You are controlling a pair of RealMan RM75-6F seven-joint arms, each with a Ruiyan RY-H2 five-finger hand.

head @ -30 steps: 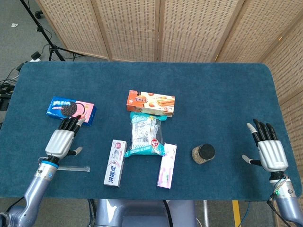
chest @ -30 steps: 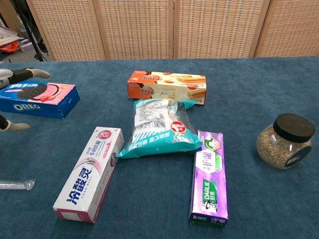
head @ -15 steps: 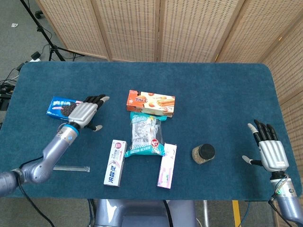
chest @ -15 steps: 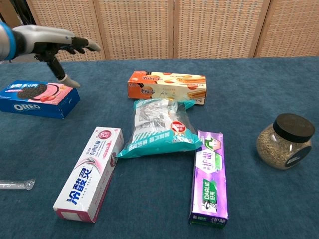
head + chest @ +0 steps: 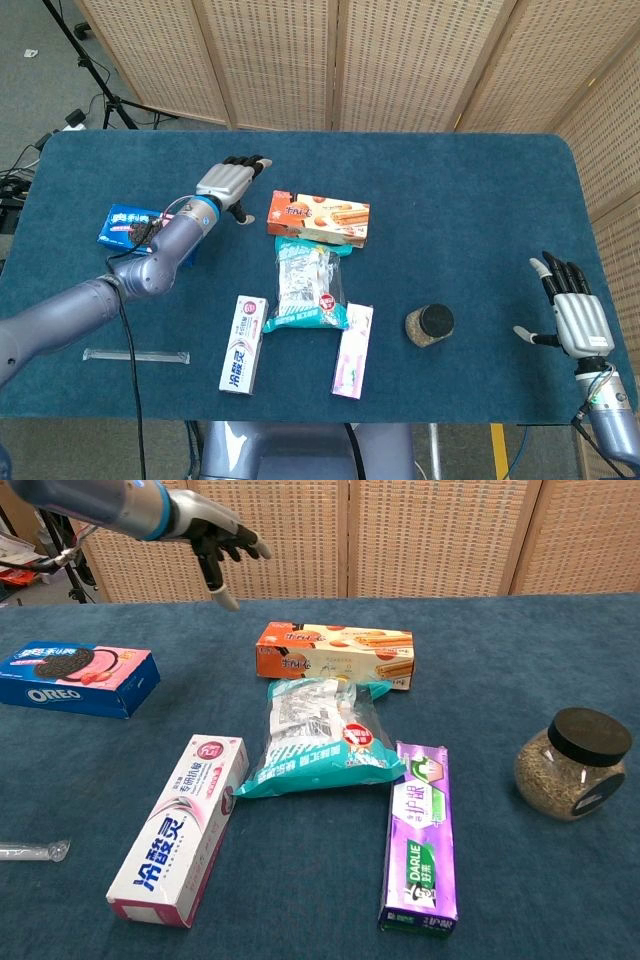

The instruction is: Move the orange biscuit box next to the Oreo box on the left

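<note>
The orange biscuit box (image 5: 319,218) (image 5: 335,654) lies flat near the table's middle. Far to its left sits the blue Oreo box (image 5: 125,226) (image 5: 75,679), partly covered by my left arm in the head view. My left hand (image 5: 231,183) (image 5: 222,542) hovers above the table just left of the orange box, fingers spread and holding nothing. At the table's right edge my right hand (image 5: 572,310) stays open and flat, away from everything; only the head view shows it.
In front of the orange box lie a teal snack bag (image 5: 305,283), a white toothpaste box (image 5: 243,343), and a purple toothpaste box (image 5: 352,349). A black-lidded jar (image 5: 429,324) stands to the right. A clear wrapped stick (image 5: 136,355) lies front left.
My left hand rose from beside the Oreo box and swung right and farther back, ending near the orange box's left end. The right hand drifted slightly to the right.
</note>
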